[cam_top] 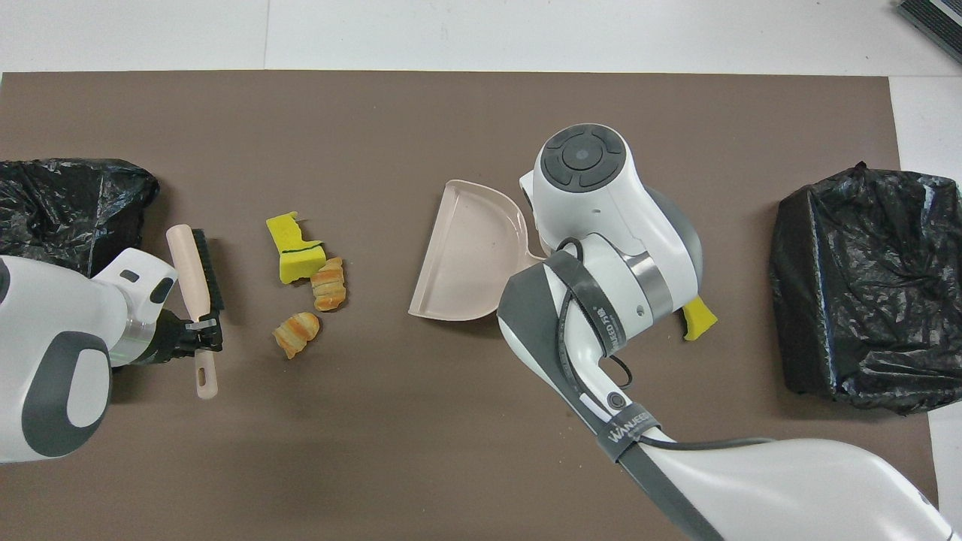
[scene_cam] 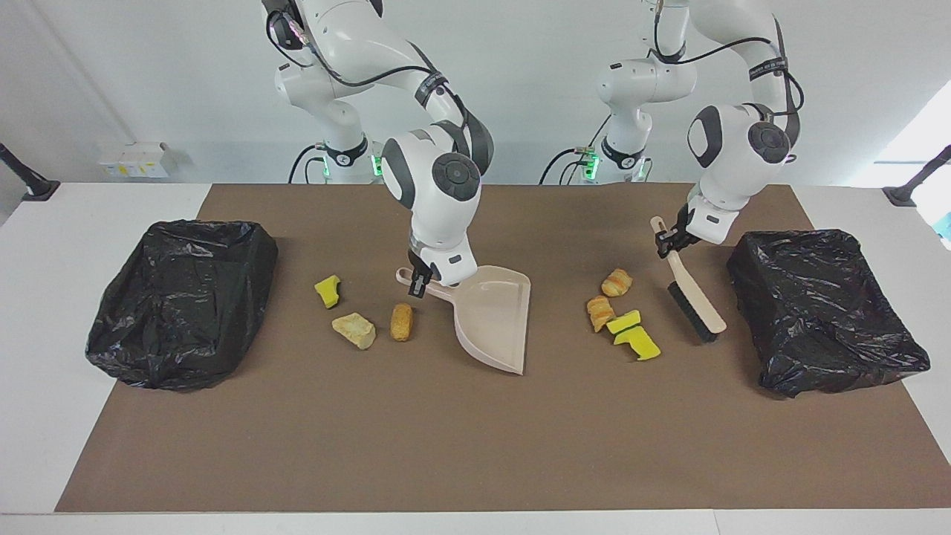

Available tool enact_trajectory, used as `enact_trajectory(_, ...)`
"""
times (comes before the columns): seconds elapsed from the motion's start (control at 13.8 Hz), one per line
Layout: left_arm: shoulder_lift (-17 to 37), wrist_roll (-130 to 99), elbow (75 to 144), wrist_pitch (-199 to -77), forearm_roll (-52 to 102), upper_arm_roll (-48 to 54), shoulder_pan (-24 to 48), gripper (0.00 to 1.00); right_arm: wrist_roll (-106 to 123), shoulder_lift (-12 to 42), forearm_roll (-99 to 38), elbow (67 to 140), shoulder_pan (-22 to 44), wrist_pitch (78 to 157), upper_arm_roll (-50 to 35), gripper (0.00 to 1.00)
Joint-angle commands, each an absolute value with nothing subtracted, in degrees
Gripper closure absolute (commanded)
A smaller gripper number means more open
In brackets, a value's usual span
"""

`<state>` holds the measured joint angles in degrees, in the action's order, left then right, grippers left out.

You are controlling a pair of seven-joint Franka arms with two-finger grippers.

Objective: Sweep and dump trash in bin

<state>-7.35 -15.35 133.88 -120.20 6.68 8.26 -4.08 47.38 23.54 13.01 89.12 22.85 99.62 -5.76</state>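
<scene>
My right gripper [scene_cam: 420,281] is shut on the handle of the beige dustpan [scene_cam: 494,316] [cam_top: 470,255], which is held up off the brown mat with its open edge toward the left arm's end. My left gripper [scene_cam: 666,241] [cam_top: 203,334] is shut on the handle of the beige brush [scene_cam: 691,293] [cam_top: 197,270], its bristle end low by the mat. Between the brush and the pan lie two croissant lumps [scene_cam: 617,282] [cam_top: 328,283] and two yellow sponge chunks [scene_cam: 640,344] [cam_top: 299,263]. Beside the pan's handle lie a yellow sponge [scene_cam: 328,290] [cam_top: 697,318], a tan lump [scene_cam: 354,330] and an orange lump [scene_cam: 401,322].
One black-bagged bin [scene_cam: 182,301] [cam_top: 872,285] stands at the right arm's end of the mat, another [scene_cam: 821,308] [cam_top: 68,203] at the left arm's end, close to the brush. In the overhead view my right arm covers the tan and orange lumps.
</scene>
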Motion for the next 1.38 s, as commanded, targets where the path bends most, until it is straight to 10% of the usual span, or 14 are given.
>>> enact_trajectory(0.0,-10.01,-14.68,136.31,-120.32,7.65,8.17,-2.21,1.0,52.72,22.85,14.76,90.26,22.24,100.99,-6.15,1.0)
enact_trajectory(1.3,-8.27,-25.05,138.26,-132.71,20.82,8.17,27.84,1.0,55.28,22.41,14.68,92.9,22.24,106.34,-6.15,1.0)
